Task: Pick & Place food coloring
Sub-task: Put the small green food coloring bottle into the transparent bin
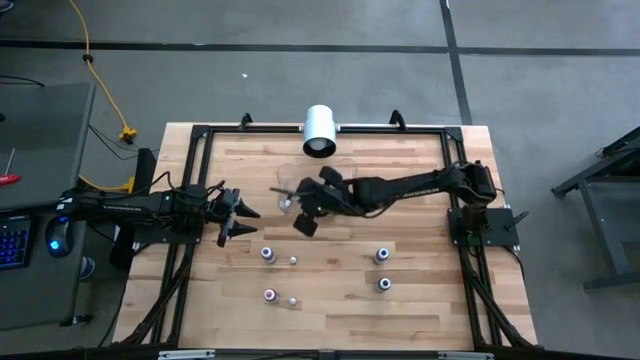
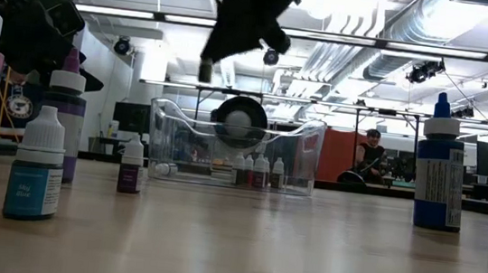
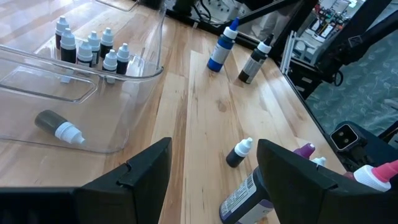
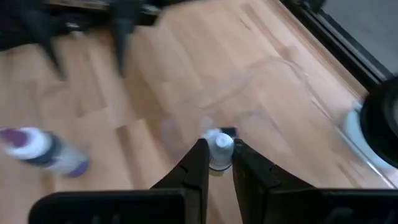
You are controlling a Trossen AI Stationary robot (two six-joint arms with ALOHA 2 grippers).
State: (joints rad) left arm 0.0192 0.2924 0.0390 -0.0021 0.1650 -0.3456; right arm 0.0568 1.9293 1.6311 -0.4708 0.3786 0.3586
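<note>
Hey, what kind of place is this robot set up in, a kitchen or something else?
Likely a robotics lab or workshop, not a kitchen: bare ceiling ducts overhead, a concrete floor around the framed wooden table, and a yellow cable trailing across it.

a wooden bench (image 1: 420,300) with a black frame (image 1: 200,132) along its edges. a clear shallow plastic tray (image 3: 134,74) sits on the planks toward the far side. a large white cylinder (image 1: 320,130) lies at the far edge, open end facing the tray. a yellow cable (image 1: 100,80) runs over the grey floor. a person (image 2: 371,154) sits in the room behind.
</note>
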